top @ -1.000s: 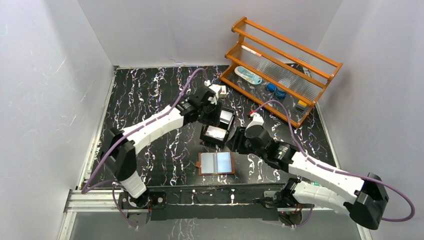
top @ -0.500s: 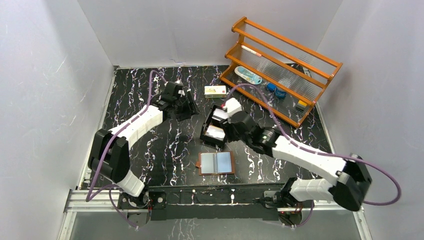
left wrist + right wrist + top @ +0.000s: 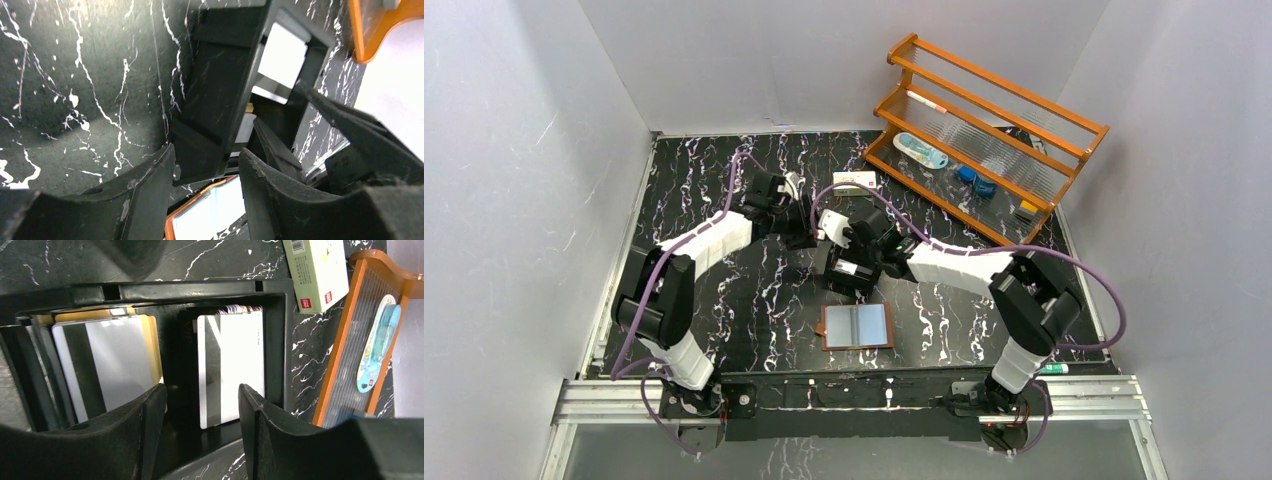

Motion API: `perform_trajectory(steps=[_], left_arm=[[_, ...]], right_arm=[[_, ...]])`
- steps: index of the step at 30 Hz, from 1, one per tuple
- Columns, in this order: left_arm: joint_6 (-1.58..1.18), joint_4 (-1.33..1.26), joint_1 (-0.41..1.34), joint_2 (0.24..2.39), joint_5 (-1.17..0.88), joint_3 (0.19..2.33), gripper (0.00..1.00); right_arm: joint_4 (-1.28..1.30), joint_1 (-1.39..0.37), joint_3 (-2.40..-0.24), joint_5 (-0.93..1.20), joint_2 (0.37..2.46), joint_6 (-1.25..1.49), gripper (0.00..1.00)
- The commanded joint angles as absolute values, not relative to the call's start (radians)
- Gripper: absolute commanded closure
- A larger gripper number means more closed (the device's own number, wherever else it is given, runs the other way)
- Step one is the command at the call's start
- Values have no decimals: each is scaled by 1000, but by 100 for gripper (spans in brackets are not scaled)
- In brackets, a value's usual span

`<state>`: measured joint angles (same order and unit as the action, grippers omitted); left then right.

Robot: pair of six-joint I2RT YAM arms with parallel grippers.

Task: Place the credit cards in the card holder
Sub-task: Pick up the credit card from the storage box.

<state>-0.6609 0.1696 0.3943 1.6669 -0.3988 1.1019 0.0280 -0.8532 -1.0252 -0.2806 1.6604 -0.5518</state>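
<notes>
Left arm (image 3: 709, 240) and right arm (image 3: 949, 265) reach inward — left fingers (image 3: 145, 195) and right fingers (image 3: 145, 440) parted.

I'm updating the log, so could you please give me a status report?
Right pincer open, empty, over cards in black tray. Left pincer open beside tray. Card holder open, unobstructed.

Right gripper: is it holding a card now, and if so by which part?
Nothing is held. The right gripper stands open over the black tray; the credit cards sit inside it, ungripped.
</notes>
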Motion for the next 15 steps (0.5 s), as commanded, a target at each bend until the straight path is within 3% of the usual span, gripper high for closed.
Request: perform_trajectory(steps=[1,6,15], left_arm=[[-666,132,390,1667,-478,1062,53],[-678,115,389,1685,-498,1045,55],[-692,107,389,1688,-498,1027,56]], right_arm=[[-80,-831,-1092,-255,1703,-643,38],[-140,-829,-1069,-304,1735,-670,42],[-189,-830,-1013,-337,1684,-672,62]])
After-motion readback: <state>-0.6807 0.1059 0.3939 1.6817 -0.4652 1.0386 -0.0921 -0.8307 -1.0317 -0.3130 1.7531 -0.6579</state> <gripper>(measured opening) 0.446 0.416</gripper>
